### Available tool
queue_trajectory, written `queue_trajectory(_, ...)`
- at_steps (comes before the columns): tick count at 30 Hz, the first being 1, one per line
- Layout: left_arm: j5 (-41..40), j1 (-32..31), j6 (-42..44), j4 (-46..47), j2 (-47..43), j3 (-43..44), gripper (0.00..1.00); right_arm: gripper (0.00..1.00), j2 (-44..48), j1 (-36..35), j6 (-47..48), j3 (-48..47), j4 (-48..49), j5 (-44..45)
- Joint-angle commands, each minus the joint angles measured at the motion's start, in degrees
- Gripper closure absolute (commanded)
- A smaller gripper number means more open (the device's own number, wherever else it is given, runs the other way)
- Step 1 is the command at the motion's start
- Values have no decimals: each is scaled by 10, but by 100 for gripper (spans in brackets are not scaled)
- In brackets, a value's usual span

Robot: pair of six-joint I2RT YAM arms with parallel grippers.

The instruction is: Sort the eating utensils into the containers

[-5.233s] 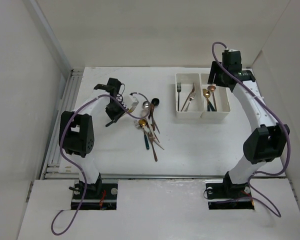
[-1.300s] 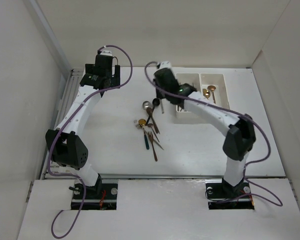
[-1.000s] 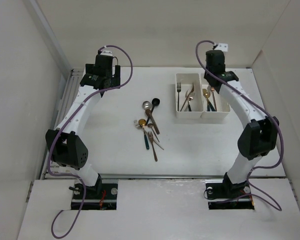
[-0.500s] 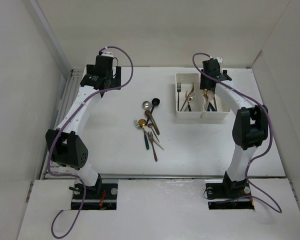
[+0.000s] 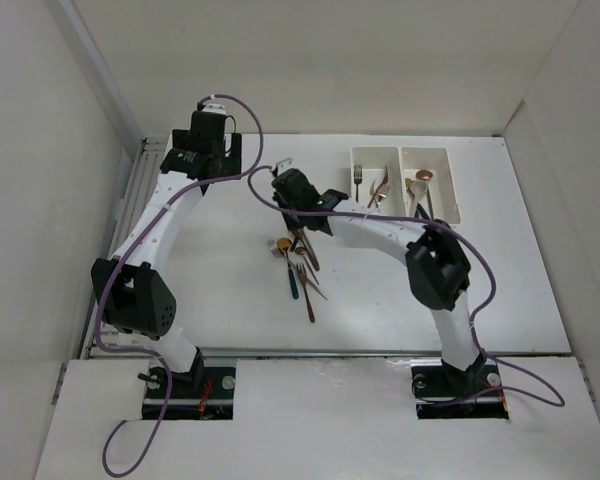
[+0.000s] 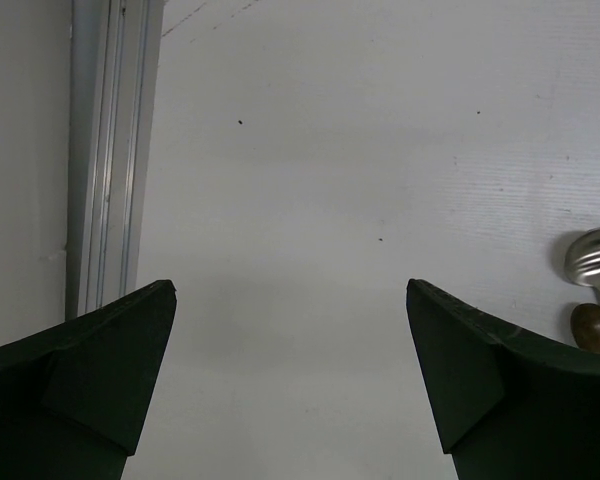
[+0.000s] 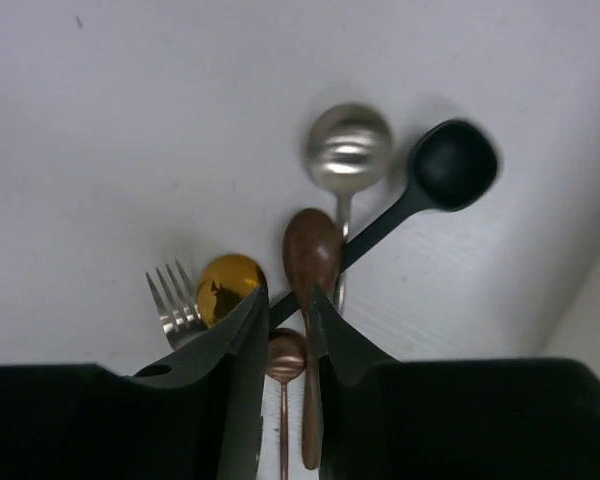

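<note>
- Eating utensils, slim forks and spoons with gold, silver, brown or black heads, lie crossed in a loose pile mid-table. Others already rest in the white 2-compartment plastic tray further right.
- The right gripper sits over the pile's far end, its jaws drawn to a narrow slot. The brown-headed spoon runs its handle into that slot beside a small copper spoon. Whether either is clamped I cannot tell.
- Take 1 handle only. The 2 lie side by side, and the black spoon crosses its handle at the brown head, so a straight lift probably suits better than a drag.
- The round silver spoon, gold spoon and silver fork lie close by and may shift.
- The left gripper hangs wide open and empty at the far left, near the metal rail, well apart from the pile.
- Bare white table surrounds the pile. The tray's left wall is the edge to clear, so a carry likely needs height before crossing it.
</note>
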State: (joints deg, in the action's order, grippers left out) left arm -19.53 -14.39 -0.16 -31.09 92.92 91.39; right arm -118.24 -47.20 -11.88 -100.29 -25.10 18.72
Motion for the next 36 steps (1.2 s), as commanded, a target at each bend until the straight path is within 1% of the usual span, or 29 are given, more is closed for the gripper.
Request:
queue_trajectory(1,-9,3,-1,10,-27,-4,0,73,-29,17,-22,-17,-21,-32)
queue_trajectory(6,-9,3,-1,10,-27,-4,0,73,-66,17,-22,-17,-21,-52)
queue_trajectory(7,-9,3,-1,10,-27,-4,0,74,-67,17,-22,-17,-21,-58)
queue_trajectory(9,-9,3,-1,10,-27,-4,0,74,-81,17,-27,-17,-21,-58)
queue_trajectory(14,-9,3,4,10,-27,-4,0,76,-81,17,-38,5,-21,-44)
queue_trajectory(16,-9,3,4,10,-27,-4,0,72,-81,17,-38,13,-21,-44)
queue_trajectory(17,-9,3,4,10,-27,-4,0,67,-81,17,-38,30,-21,-44)
queue_trajectory(19,-9,3,4,10,-27,-4,0,63,-61,17,-43,47,-21,-44)
queue_trajectory(21,-9,3,4,10,-27,-4,0,61,-47,17,-43,68,-6,-54)
queue_trajectory(22,-9,3,4,10,-27,-4,0,61,-42,17,-43,86,0,-54)
queue_trajectory(26,-9,3,4,10,-27,-4,0,61,-31,17,-43,105,15,-69)
queue_trajectory(30,-9,3,4,10,-27,-4,0,64,-31,17,-54,105,8,-69)
queue_trajectory(33,-9,3,4,10,-27,-4,0,74,-14,17,-54,123,8,-69)
queue_trajectory(34,-9,3,4,10,-27,-4,0,80,-14,17,-54,123,15,-69)
queue_trajectory(36,-4,3,4,10,-27,-4,0,87,-6,17,-49,139,15,-69)
